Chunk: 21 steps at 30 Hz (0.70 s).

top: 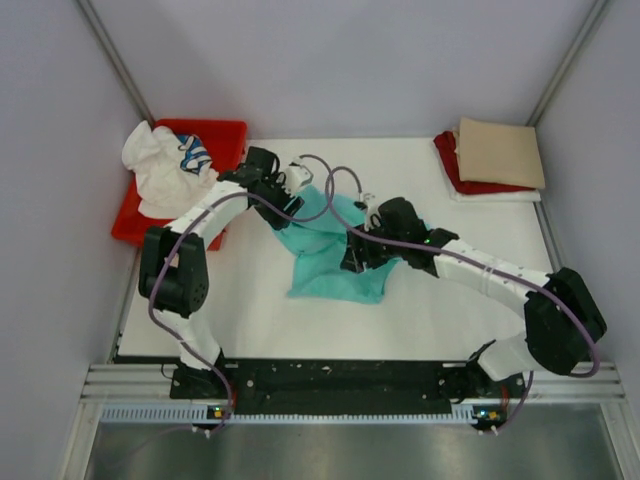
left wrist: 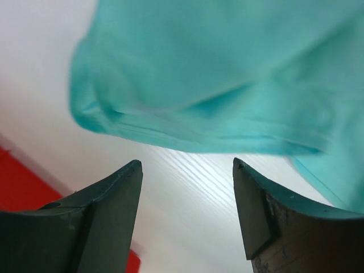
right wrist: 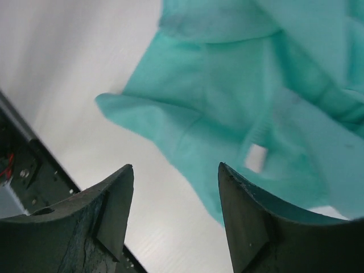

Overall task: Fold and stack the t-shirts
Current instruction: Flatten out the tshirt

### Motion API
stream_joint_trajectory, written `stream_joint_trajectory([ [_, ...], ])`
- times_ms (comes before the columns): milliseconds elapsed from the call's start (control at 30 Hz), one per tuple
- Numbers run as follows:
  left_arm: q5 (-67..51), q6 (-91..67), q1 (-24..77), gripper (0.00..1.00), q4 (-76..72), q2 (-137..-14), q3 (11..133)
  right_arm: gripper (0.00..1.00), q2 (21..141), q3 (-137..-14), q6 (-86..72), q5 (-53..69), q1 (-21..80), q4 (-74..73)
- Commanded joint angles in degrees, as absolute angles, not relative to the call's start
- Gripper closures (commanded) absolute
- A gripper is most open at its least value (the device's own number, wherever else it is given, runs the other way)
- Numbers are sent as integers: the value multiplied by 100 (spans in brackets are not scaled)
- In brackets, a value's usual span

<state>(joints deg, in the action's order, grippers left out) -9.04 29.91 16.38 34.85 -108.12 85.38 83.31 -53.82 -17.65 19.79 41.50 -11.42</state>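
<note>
The teal t-shirt (top: 330, 258) lies crumpled in the middle of the table; it also shows in the left wrist view (left wrist: 227, 74) and the right wrist view (right wrist: 256, 114). My left gripper (top: 283, 205) is open and empty just above the shirt's upper left edge (left wrist: 187, 165). My right gripper (top: 357, 253) is open and empty over the shirt's right side (right wrist: 176, 170). A folded tan shirt (top: 500, 152) lies on a dark red shirt (top: 450, 160) and a white one at the back right. A white shirt (top: 160, 170) and the blue-and-white striped shirt (top: 195, 152) lie in the red tray.
The red plastic tray (top: 225, 135) sits at the back left, on the white table (top: 440, 310). A black rail (top: 330, 375) runs along the near edge by the arm bases. Grey walls close in on three sides.
</note>
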Motion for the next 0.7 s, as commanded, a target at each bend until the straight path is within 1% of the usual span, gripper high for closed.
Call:
stream_joint_trajectory([
  [0, -2714, 3917, 1792, 31, 4077, -9389, 7745, 40, 7866, -5326, -1978, 678, 3832, -1414],
  [67, -2891, 4410, 1994, 31, 4349, -8975, 7218, 40, 7962, -5379, -1960, 467, 3841, -1555],
  [167, -2830, 4938, 2433, 29, 4693, -8597, 6480, 39, 8208, -5466, -1969, 378, 3841, -1670],
  [233, -2830, 5053, 2618, 26, 4781, -8543, 6093, 37, 8419, -5554, -1925, 343, 3902, -1784],
  [267, -2804, 5089, 2671, 18, 4755, -8552, 5943, 36, 8550, -5607, -1907, 291, 3955, -1854],
  [333, -2673, 5106, 2786, 18, 4580, -8595, 5626, 36, 8797, -5713, -1855, 229, 4078, -1951],
  [467, -2383, 4844, 3032, 18, 4000, -8771, 5230, 35, 9166, -5801, -1863, 45, 4236, -1986],
  [567, -2207, 4475, 3181, 22, 3578, -8999, 5142, 35, 9369, -5757, -1925, -333, 4236, -2039],
  [667, -2066, 4141, 3322, 27, 3262, -9193, 5115, 40, 9492, -5704, -1977, -457, 4210, -2074],
])
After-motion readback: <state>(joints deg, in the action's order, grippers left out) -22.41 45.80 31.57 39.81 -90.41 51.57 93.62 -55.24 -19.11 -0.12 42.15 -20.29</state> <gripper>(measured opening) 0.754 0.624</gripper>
